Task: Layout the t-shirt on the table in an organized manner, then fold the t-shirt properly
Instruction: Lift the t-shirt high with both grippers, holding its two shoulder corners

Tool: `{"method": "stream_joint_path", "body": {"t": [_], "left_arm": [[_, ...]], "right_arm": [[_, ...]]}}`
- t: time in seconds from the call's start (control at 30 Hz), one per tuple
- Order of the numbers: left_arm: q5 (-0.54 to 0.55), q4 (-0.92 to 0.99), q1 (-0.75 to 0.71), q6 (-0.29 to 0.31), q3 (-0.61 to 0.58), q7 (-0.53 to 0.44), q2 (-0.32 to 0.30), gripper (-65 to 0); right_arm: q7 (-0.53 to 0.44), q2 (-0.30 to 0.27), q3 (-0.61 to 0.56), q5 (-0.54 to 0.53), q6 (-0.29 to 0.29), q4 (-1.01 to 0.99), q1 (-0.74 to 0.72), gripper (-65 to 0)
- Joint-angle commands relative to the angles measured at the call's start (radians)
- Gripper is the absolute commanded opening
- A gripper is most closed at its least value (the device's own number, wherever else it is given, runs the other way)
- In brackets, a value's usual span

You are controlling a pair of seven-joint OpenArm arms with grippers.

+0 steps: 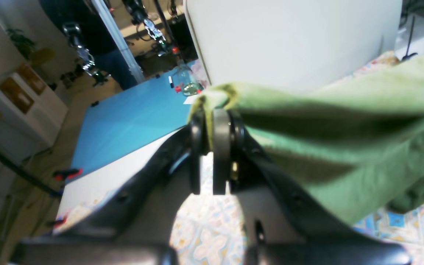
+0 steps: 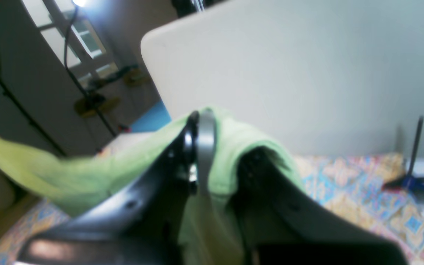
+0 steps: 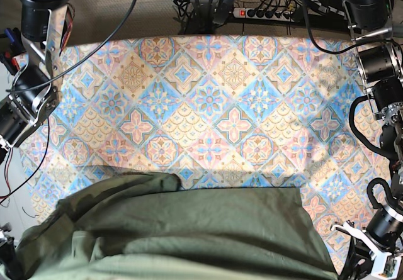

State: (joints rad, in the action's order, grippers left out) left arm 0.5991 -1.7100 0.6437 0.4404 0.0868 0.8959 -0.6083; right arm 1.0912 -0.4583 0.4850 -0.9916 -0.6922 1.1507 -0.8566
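The olive-green t-shirt [image 3: 189, 229] hangs spread across the bottom of the base view, raised above the patterned table [image 3: 208, 104]. In the left wrist view, my left gripper [image 1: 210, 121] is shut on a bunched edge of the shirt [image 1: 344, 147], which stretches away to the right above the table [image 1: 204, 235]. In the right wrist view, my right gripper [image 2: 202, 147] is shut on a fold of the shirt [image 2: 87, 173], which trails off to the left above the table [image 2: 344, 180]. My left gripper is partly visible in the base view.
A white panel [image 1: 289, 36] stands behind the table and also shows in the right wrist view [image 2: 307, 73]. A blue clamp [image 2: 414, 180] sits at the table's edge. A blue board [image 1: 131, 117] lies beyond the table. The arm links stand at the left [image 3: 31, 97] and right [image 3: 384, 85] table edges.
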Motion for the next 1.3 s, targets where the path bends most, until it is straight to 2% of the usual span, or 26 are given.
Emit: {"method": "stream_joint_path", "body": {"t": [0.0,0.2,0.33,0.47,0.57,0.67,0.87,0.97,1.13,1.27], "left_arm": [[0.009,0.005,0.064,-0.008,-0.017,-0.039,0.003,-65.0],[0.017,0.101,0.206,-0.008,-0.065,-0.039,0.052,-65.0],[0.018,0.106,0.261,-0.008,-0.065,-0.039,0.072,-65.0],[0.022,0.063,0.236,-0.008,-0.061,-0.034,0.063,-65.0],[0.026,-0.018,0.147,-0.008,-0.042,-0.010,0.018,-65.0],[0.043,-0.081,0.041,-0.008,-0.008,-0.013,-0.025,-65.0],[0.045,-0.089,0.028,-0.008,0.026,-0.016,-0.028,-65.0],[0.040,-0.075,0.092,-0.008,-0.011,-0.014,-0.015,-65.0],[0.035,0.064,0.229,-0.008,-0.069,-0.017,0.047,-65.0],[0.032,0.181,0.333,-0.008,-0.084,-0.027,0.090,-65.0]], "right_arm": [[-0.041,-0.027,-0.007,-0.011,-0.006,0.002,-0.045,-64.2],[-0.056,-0.040,-0.047,0.060,-0.006,-0.054,-0.157,-64.2],[-0.055,-0.043,-0.075,0.063,-0.006,-0.065,-0.183,-64.2],[-0.044,-0.046,-0.073,0.035,-0.006,-0.022,-0.172,-64.3],[-0.023,-0.096,-0.022,-0.023,-0.006,0.024,-0.068,-64.3],[-0.019,-0.106,0.037,-0.054,-0.006,0.044,0.015,-64.3],[-0.029,-0.106,0.071,-0.048,-0.006,0.010,0.030,-64.3],[-0.036,-0.106,-0.001,-0.029,-0.006,-0.027,-0.057,-64.3],[-0.131,-0.101,-0.138,0.076,-0.006,-0.076,-0.181,-64.3],[-0.182,-0.099,-0.230,0.079,-0.006,-0.119,-0.272,-64.3]]}}
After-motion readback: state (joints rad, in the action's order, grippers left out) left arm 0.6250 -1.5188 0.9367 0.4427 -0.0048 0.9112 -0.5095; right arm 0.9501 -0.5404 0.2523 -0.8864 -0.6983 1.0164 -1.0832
